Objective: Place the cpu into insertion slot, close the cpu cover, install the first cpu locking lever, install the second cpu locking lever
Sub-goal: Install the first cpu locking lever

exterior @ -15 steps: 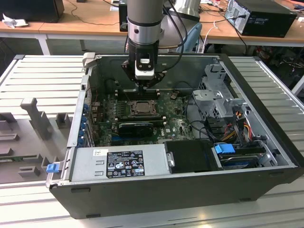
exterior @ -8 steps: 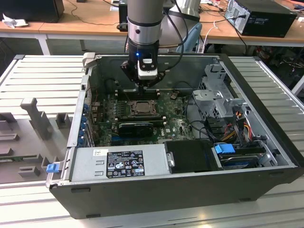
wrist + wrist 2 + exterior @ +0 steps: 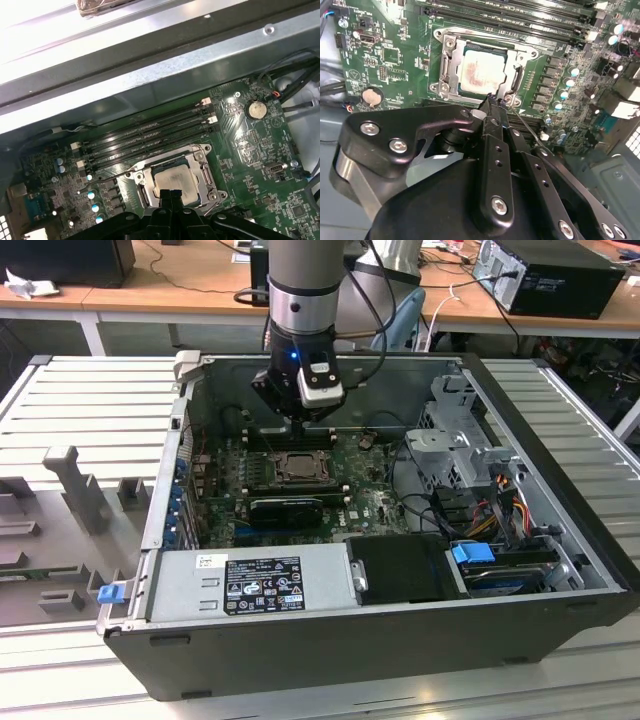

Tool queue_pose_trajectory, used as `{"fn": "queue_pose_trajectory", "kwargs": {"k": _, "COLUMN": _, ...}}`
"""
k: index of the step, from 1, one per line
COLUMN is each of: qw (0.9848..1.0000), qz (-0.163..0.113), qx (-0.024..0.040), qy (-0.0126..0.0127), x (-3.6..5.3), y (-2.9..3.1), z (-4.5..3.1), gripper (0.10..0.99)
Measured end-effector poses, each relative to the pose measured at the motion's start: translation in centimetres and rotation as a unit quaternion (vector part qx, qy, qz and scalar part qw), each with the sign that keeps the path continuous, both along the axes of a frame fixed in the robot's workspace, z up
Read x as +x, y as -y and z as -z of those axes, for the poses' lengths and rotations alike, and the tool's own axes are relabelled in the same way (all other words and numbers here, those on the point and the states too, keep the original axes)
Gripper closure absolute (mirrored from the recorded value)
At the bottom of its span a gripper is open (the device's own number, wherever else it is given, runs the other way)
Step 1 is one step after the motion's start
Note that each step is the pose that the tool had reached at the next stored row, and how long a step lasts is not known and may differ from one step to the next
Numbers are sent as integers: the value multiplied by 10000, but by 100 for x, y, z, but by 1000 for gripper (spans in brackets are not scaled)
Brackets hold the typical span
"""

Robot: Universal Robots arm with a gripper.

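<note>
Hovering with hand (image 3: 493,100) pinched narrow at the edge of the cpu cover (image 3: 449,65), over the seated cpu (image 3: 482,74). Might slip off the thin lever (image 3: 525,126), gouging the motherboard (image 3: 395,60).

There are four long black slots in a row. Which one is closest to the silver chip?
The long slot right beside the cpu. The other three lie beyond it, each one farther off toward the case wall.

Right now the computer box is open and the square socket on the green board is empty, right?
No. The computer case is open, but the insertion slot is not empty: the second wrist view shows the silver cpu lying in it, with the pincer close by.
</note>
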State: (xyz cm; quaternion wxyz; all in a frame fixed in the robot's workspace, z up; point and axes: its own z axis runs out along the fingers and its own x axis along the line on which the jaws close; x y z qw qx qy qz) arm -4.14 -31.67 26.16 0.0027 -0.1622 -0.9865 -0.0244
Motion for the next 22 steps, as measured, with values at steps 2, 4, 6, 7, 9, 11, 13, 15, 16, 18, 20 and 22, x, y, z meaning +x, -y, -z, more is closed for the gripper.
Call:
{"fn": "queue_pose_trajectory", "kwargs": {"k": 2, "qw": 10000, "qz": -49, "qx": 0, "qy": 0, "x": -2, "y": 0, "z": 0, "gripper": 980}}
{"fn": "queue_pose_trajectory", "kwargs": {"k": 4, "qw": 10000, "qz": -83, "qx": 1, "qy": 0, "x": -5, "y": 0, "z": 0, "gripper": 980}}
{"fn": "queue_pose_trajectory", "kwargs": {"k": 6, "qw": 9999, "qz": -114, "qx": 3, "qy": 0, "x": -10, "y": 0, "z": 0, "gripper": 980}}
{"fn": "queue_pose_trajectory", "kwargs": {"k": 7, "qw": 9999, "qz": -145, "qx": 3, "qy": 0, "x": -14, "y": 0, "z": 0, "gripper": 980}}
{"fn": "queue_pose_trajectory", "kwargs": {"k": 9, "qw": 9999, "qz": -159, "qx": 4, "qy": 0, "x": -31, "y": 0, "z": 1, "gripper": 980}}
{"fn": "queue_pose_trajectory", "kwargs": {"k": 11, "qw": 9999, "qz": -164, "qx": 3, "qy": 0, "x": -48, "y": 0, "z": 2, "gripper": 980}}
{"fn": "queue_pose_trajectory", "kwargs": {"k": 13, "qw": 9999, "qz": -167, "qx": 3, "qy": 0, "x": -56, "y": 0, "z": 2, "gripper": 980}}
{"fn": "queue_pose_trajectory", "kwargs": {"k": 15, "qw": 9999, "qz": -170, "qx": 3, "qy": 0, "x": -66, "y": 0, "z": 4, "gripper": 980}}
{"fn": "queue_pose_trajectory", "kwargs": {"k": 16, "qw": 9999, "qz": -171, "qx": 3, "qy": 0, "x": -70, "y": 0, "z": 4, "gripper": 980}}
{"fn": "queue_pose_trajectory", "kwargs": {"k": 18, "qw": 9998, "qz": -176, "qx": 3, "qy": 0, "x": -82, "y": 0, "z": 7, "gripper": 980}}
{"fn": "queue_pose_trajectory", "kwargs": {"k": 20, "qw": 9998, "qz": -179, "qx": 3, "qy": 0, "x": -89, "y": 0, "z": 10, "gripper": 980}}
{"fn": "queue_pose_trajectory", "kwargs": {"k": 22, "qw": 9998, "qz": -184, "qx": 3, "qy": 0, "x": -97, "y": 0, "z": 11, "gripper": 980}}
